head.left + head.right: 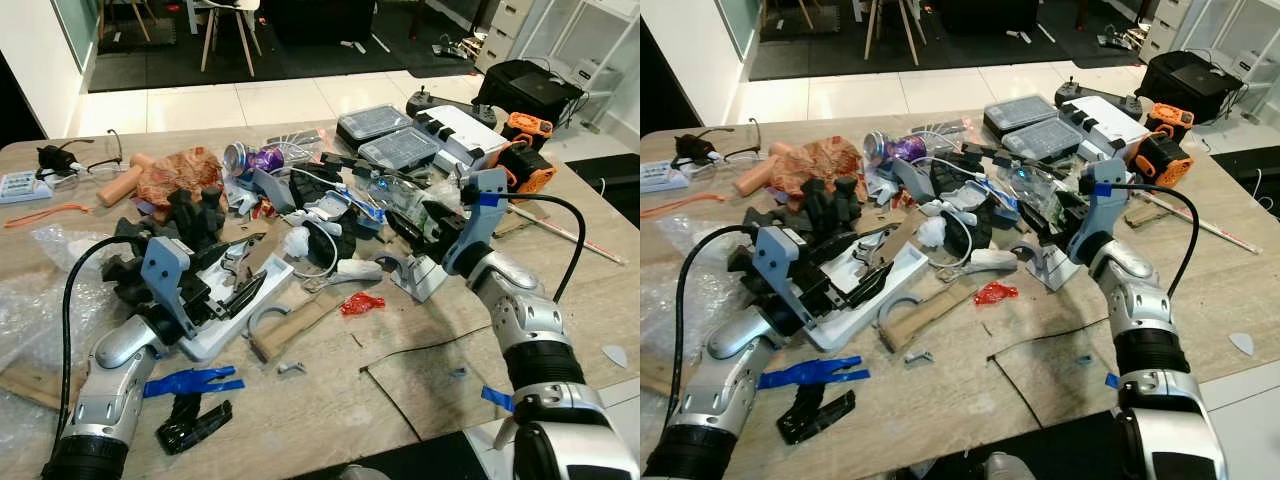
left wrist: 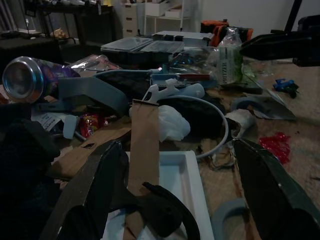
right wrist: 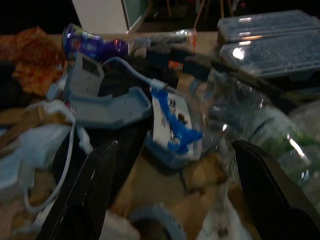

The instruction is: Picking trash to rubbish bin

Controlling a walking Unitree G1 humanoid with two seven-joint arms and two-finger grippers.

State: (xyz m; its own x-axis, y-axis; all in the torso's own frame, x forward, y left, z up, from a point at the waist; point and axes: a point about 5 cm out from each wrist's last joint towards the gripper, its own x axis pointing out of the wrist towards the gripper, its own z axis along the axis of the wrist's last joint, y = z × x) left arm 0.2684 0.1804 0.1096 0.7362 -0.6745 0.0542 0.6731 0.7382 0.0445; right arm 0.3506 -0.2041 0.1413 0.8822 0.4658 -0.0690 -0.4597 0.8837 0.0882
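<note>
**Both end effectors spread over a littered table**

The left end effector (image 1: 232, 283) hovers released over a shallow white plastic tray (image 1: 262, 292) crossed by a flat brown cardboard strip (image 2: 144, 142). The right end effector (image 1: 418, 215), fingers also apart, reaches into crinkled clear plastic packaging (image 3: 260, 125) beside a blue clip (image 3: 176, 127). A dented purple can (image 1: 250, 158) lies behind them on the wood-grain table (image 1: 330, 400), near a crumpled red wrapper (image 1: 360, 303).
</note>
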